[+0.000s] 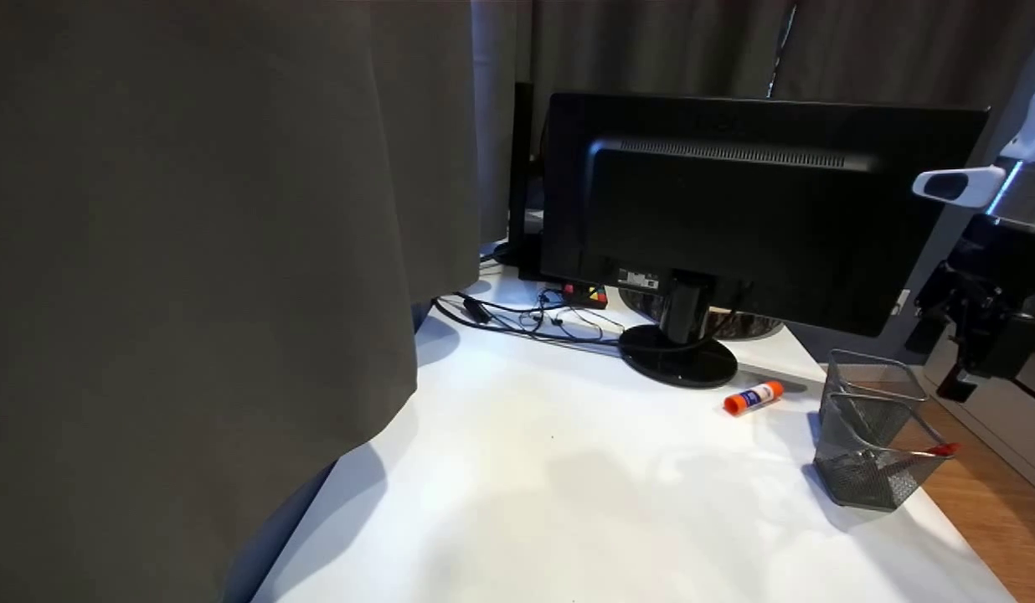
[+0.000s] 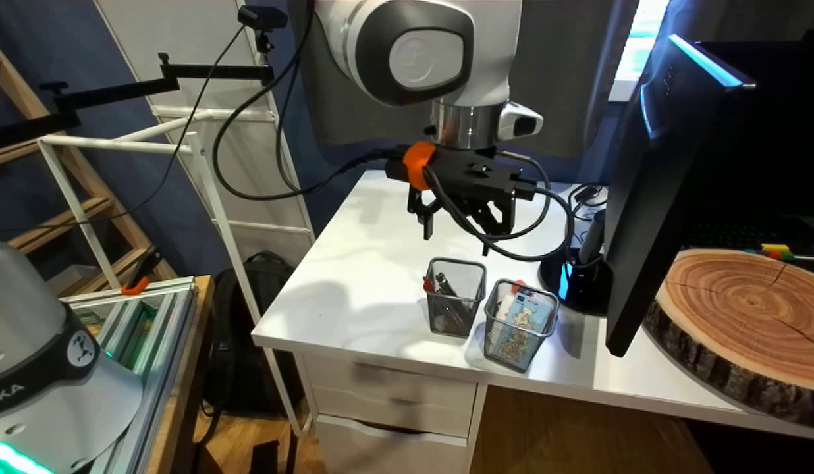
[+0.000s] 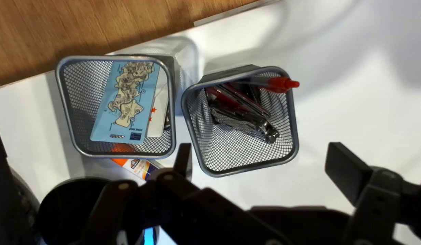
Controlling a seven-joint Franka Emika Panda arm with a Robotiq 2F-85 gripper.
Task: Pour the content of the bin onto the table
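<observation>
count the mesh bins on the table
2: in the wrist view, the right bin holds a red pen, and beside it the left bin holds a blue card. Both stand on the table. The monitor could hide others.

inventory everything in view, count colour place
Table: 1+, white, all views
Pen bin: 1, grey, on table
Pen: 1+, red-tipped, in pen bin
Metal tool: 1+, silvery, in pen bin
Card bin: 1, grey, beside pen bin
Cards: 2+, blue and white, in card bin
Glue stick: 1, orange-white-purple, on table
Monitor: 1+, black, on table
Wood slice: 1, brown, beside monitor
Drawer unit: 1, white, under table
Curtains: count unclear, grey, background
Ladder: 1, wooden, background
Robot arm: 1, white, above table
End effector: 1, black, above table
</observation>
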